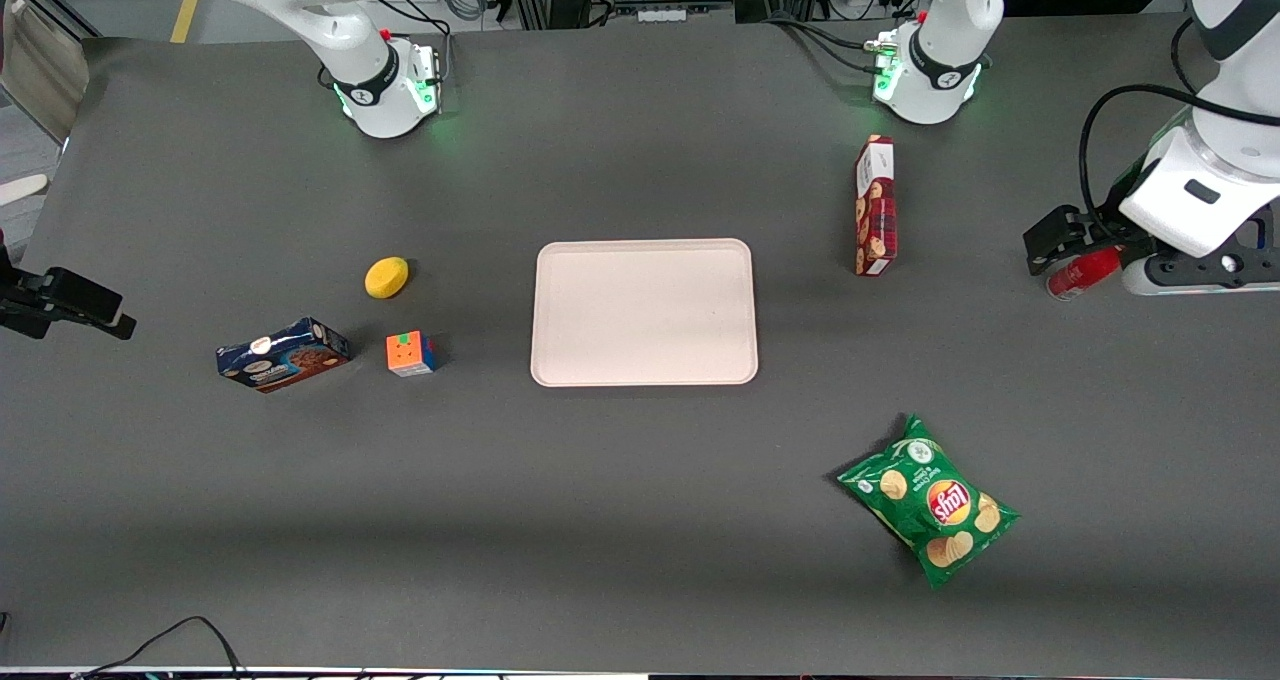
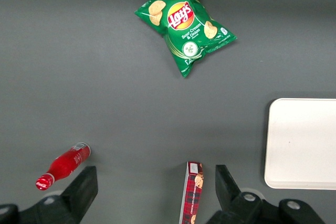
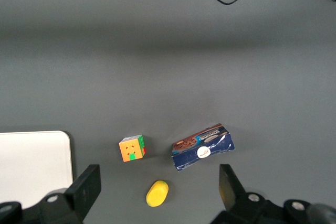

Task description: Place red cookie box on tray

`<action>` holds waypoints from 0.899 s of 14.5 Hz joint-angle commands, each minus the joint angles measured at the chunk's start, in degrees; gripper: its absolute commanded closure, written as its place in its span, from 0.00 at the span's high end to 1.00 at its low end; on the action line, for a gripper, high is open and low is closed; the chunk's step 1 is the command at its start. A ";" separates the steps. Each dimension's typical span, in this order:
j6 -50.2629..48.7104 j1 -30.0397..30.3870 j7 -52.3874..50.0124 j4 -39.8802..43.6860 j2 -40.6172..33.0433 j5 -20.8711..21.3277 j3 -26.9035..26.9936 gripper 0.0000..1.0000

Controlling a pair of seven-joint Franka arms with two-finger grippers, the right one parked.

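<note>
Showing the scene: the red cookie box not yet grasped and the tray bare.

Red cookie box (image 1: 875,206): stands on a long narrow edge on the table, between the tray and the working arm's end, its white end section farther from the front camera.

Long axis: runs toward and away from the front camera, roughly parallel to the tray's short sides.

Tray (image 1: 644,312): flat at mid-table, nothing on it, well apart from the box toward the parked arm's end.

Gripper (image 1: 1075,250): hangs above the table at the working arm's end, near the small red bottle (image 1: 1082,272) and clear of the box.

Direction to box: from the gripper the box lies toward the tray and a little farther from the front camera; in the left wrist view its end (image 2: 192,191) shows between the two fingers (image 2: 83,190).

Finger state: spread wide, holding nothing, touching nothing.

Judged next need: travel over the box, then close across its narrow width.

Other items: green chip bag (image 1: 928,513), nearer the front camera than the box.
</note>
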 commanded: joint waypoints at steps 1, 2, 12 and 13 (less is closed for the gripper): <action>-1.43 -0.33 1.32 1.95 0.65 0.79 0.08 1.00; -1.43 -0.33 1.49 1.87 0.65 0.79 0.16 1.00; -4.60 -0.51 0.88 1.34 0.48 0.79 -0.19 1.00; -4.68 -0.60 0.70 0.82 0.30 0.79 -0.19 1.00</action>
